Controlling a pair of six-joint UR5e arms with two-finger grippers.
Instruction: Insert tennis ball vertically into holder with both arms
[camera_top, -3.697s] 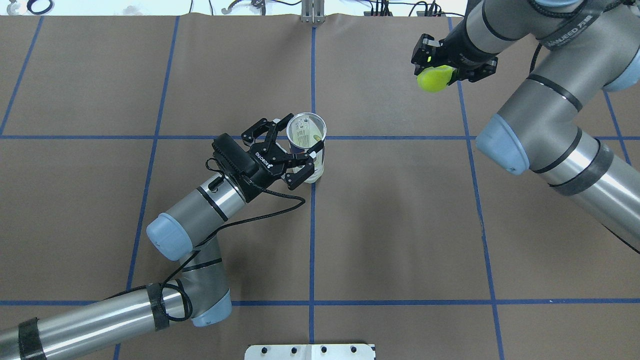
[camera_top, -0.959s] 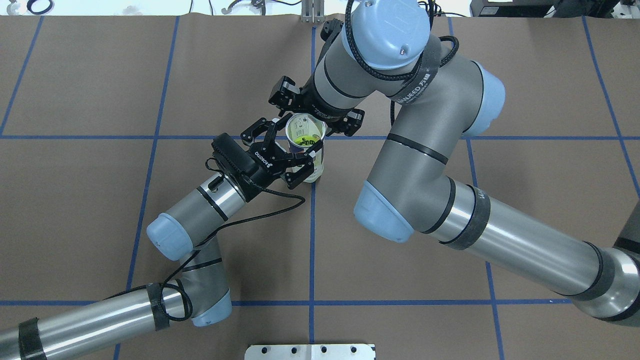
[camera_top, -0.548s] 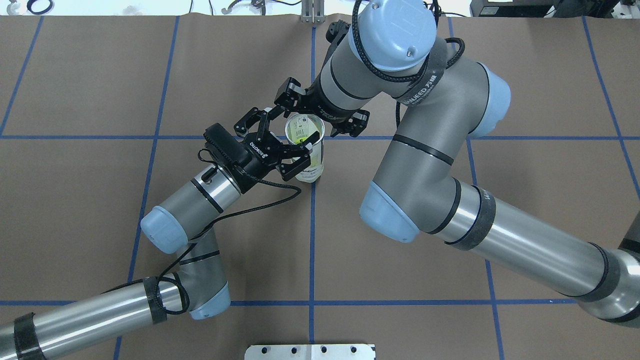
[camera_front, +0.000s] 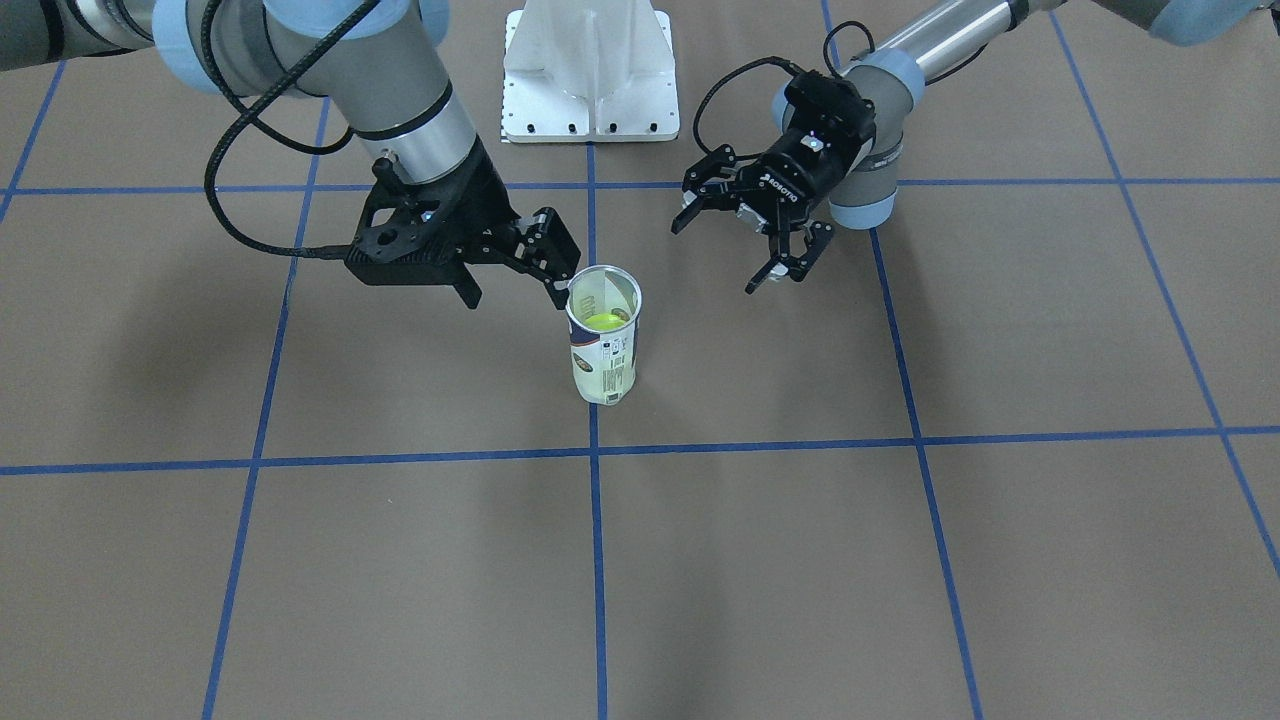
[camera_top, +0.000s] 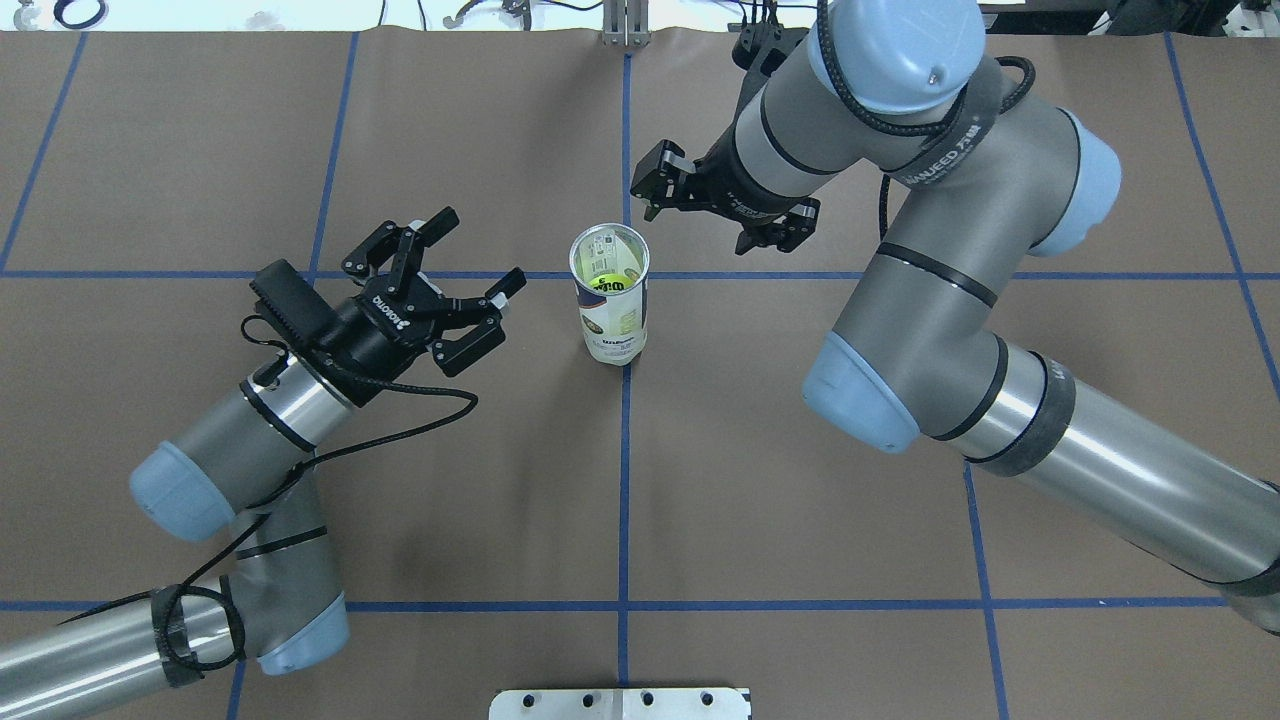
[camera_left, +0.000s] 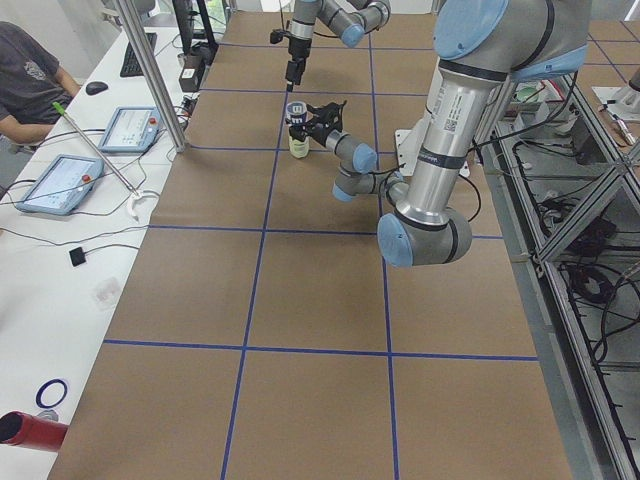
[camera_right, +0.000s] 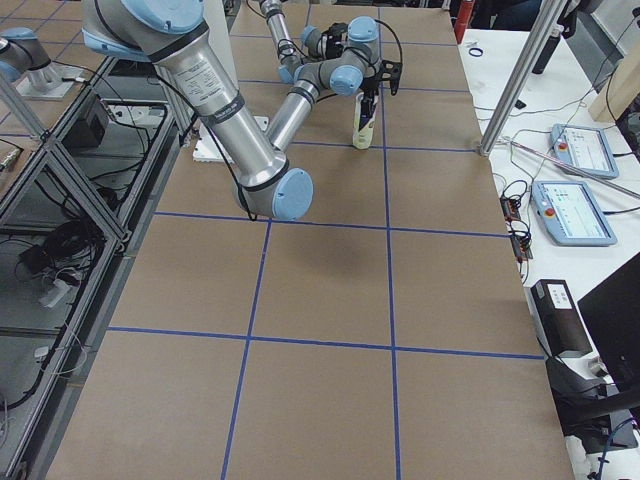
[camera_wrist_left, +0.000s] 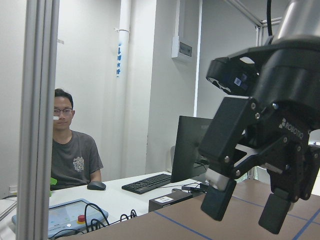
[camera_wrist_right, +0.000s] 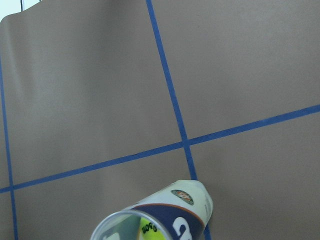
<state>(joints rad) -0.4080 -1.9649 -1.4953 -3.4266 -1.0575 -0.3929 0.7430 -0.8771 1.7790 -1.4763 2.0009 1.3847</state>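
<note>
Left jaws: spread wide on my left gripper (camera_top: 480, 248). It is well above the table and roughly level, tips aimed at the holder (camera_top: 612, 320) from the robot's left, well apart from it.
Right jaws: apart too on the right gripper (camera_front: 515, 275). My left wrist camera shows its fingers (camera_wrist_left: 217, 200) hanging down with open space between them.
Right gripper spot: pointing down, just past the holder on the side away from the robot. In the front view one fingertip sits right at the rim. The left side view puts it higher, clear of the can.
Ball: the tennis ball (camera_front: 603, 321) is yellow-green and low inside the holder. I see it through the open mouth, and the right wrist view shows black print on it (camera_wrist_right: 150, 229).
Can: the holder stands upright and free, mouth up, navy and white label around it. It sits on the centre blue tape line (camera_top: 624, 480), just on the robot's side of a crossing.
Arms: the left arm (camera_top: 240, 440) comes in from the near left corner. The right arm (camera_top: 930, 320) arches in high from the right.
Surface: the table (camera_top: 500, 480) is brown with a blue tape grid. The white base plate (camera_front: 590, 70) is at the robot's edge.
Beyond: an operator (camera_wrist_left: 70, 145) in a grey T-shirt sits at a white bench with a keyboard (camera_wrist_left: 150, 182) and a monitor (camera_wrist_left: 192, 147).
</note>
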